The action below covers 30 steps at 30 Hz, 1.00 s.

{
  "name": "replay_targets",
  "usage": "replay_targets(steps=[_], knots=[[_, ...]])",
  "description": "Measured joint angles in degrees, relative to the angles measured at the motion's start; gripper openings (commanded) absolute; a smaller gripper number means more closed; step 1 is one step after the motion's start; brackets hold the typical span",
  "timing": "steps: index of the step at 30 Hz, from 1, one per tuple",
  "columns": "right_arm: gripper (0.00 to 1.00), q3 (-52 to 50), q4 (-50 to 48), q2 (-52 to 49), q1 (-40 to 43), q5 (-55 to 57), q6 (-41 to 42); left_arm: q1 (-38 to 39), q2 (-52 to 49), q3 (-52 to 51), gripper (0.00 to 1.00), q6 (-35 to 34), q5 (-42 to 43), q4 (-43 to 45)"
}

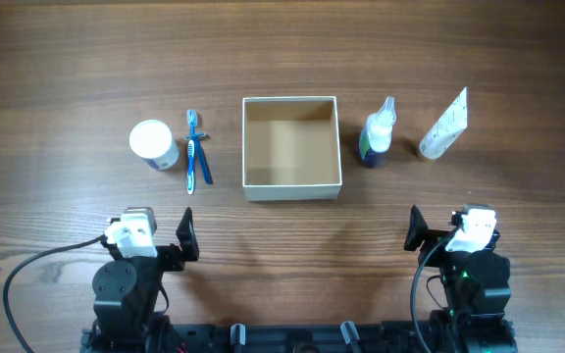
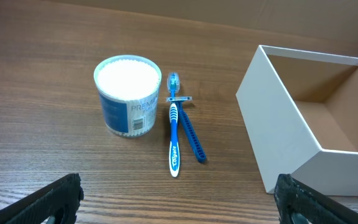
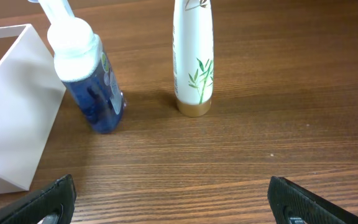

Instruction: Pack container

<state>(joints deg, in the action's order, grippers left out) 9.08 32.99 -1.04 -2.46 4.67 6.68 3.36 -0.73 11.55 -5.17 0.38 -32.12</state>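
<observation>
While both arms sit at the near edge of the tabletop (image 1: pixel 67 59), the left gripper (image 2: pixel 179 205) is spread wide. Its two dark fingertips (image 2: pixel 55 199) show only at the lower corners of the left wrist view. It holds nothing and touches nothing; only bare wood lies between the fingertips. The right gripper (image 3: pixel 179 205) is spread just as wide, and it also grasps nothing and touches nothing.

One container (image 1: pixel 291 188) stands in the middle of the tabletop, between the two groups of things and ahead of both grippers. Its top is open, its walls are white, and its tan cardboard bottom is in plain view.

On the left of the container I count three things. One round jar (image 1: pixel 152 143) with a white top and a blue label stands upright. One toothbrush (image 1: pixel 190 162) lies flat just beside the jar. One blue razor (image 1: pixel 205 162) lies close along the toothbrush, on the container's side.

On the right of the container I count two things. One pump bottle (image 1: pixel 376 135) with blue liquid stands near the container's wall. One white bottle (image 1: pixel 444 127) with a green leaf print stands further right, apart from the pump bottle.
</observation>
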Motion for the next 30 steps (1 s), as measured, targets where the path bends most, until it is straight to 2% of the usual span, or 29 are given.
replay_targets(steps=[7,12,16,18,23,27,29,30], knots=[[1.0,-0.07,-2.12,0.0,0.0,-0.7,1.38,0.0,0.0,0.0,1.0,0.0,0.0,0.0],[1.0,-0.33,-11.52,-0.02,0.04,-9.03,15.67,0.0,0.0,0.0,1.0,0.0,0.02,0.02],[1.0,1.97,-17.27,-0.5,0.04,-13.73,18.8,0.0,0.0,0.0,1.0,0.0,0.0,0.0],[1.0,8.41,-16.61,-3.67,0.04,-13.84,18.58,0.0,0.0,0.0,1.0,0.0,0.02,0.0],[1.0,30.64,-3.02,-19.28,0.04,-13.44,13.46,0.0,0.0,-0.04,1.0,0.0,0.0,0.04],[1.0,54.23,15.1,-41.42,0.04,-12.28,8.46,0.0,0.02,-0.09,1.0,0.0,0.02,0.02],[1.0,61.53,21.51,-49.11,0.04,-12.22,7.37,0.0,-0.02,-0.09,1.0,0.0,0.02,-0.04],[1.0,68.46,28.04,-55.54,0.04,-12.79,6.58,0.0,0.0,-0.09,1.0,0.0,0.02,0.04]])
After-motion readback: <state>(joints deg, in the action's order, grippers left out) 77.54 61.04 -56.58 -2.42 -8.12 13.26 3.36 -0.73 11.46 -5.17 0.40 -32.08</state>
